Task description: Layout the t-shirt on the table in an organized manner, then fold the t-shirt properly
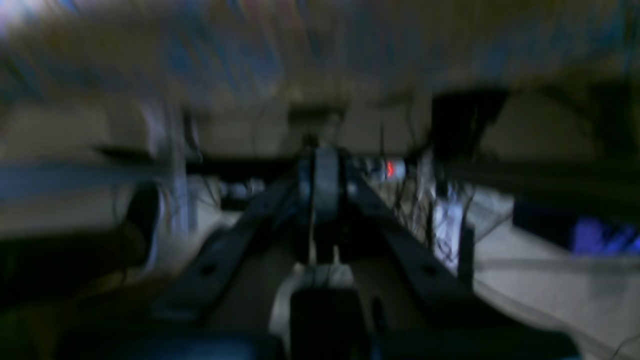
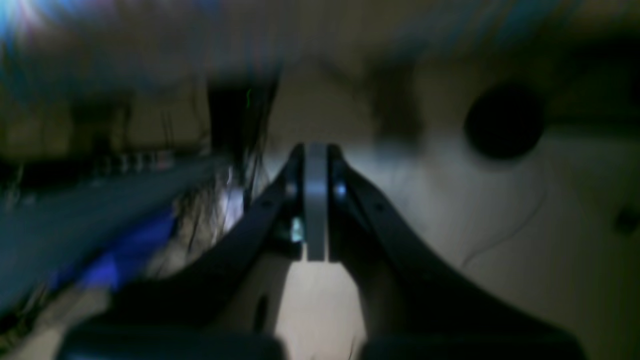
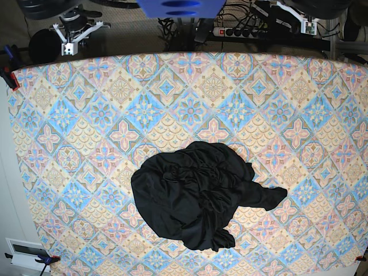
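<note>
The black t-shirt (image 3: 195, 195) lies crumpled in a heap on the patterned table (image 3: 86, 115), a little right of its middle toward the front, with one sleeve sticking out to the right. Both arms are pulled back beyond the table's far edge, well away from the shirt. My right gripper (image 3: 68, 46) is at the far left; in the right wrist view (image 2: 316, 155) its jaws stand together, holding nothing. My left gripper (image 3: 307, 23) is at the far right; in the blurred left wrist view (image 1: 322, 160) its jaws also meet. Neither wrist view shows the shirt.
A power strip with cables (image 3: 241, 29) and a blue part (image 3: 178, 7) sit behind the table's far edge. Red clamps (image 3: 8, 76) hold the cloth at the corners. A white device (image 3: 23, 250) sits at the front left, off the table.
</note>
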Action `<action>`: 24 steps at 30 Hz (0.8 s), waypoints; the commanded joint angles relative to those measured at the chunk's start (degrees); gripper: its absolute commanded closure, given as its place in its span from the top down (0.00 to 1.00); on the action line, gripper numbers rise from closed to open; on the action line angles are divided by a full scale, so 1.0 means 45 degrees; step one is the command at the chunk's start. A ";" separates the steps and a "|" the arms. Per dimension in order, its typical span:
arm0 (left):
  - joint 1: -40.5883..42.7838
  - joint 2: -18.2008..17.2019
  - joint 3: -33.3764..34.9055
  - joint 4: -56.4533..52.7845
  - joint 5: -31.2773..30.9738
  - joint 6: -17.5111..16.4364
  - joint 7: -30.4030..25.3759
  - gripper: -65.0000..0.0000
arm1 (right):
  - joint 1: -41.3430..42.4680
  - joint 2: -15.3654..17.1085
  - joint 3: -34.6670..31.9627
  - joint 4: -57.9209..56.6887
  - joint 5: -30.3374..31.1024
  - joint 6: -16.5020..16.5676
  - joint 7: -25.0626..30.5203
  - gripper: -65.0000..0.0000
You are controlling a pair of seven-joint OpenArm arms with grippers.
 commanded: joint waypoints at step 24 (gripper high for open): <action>-0.9786 0.1069 -0.0205 0.2155 0.0140 -0.0105 0.8073 0.03 | 0.5161 -0.0007 -0.2406 0.1632 0.0093 0.0124 -0.2111 0.00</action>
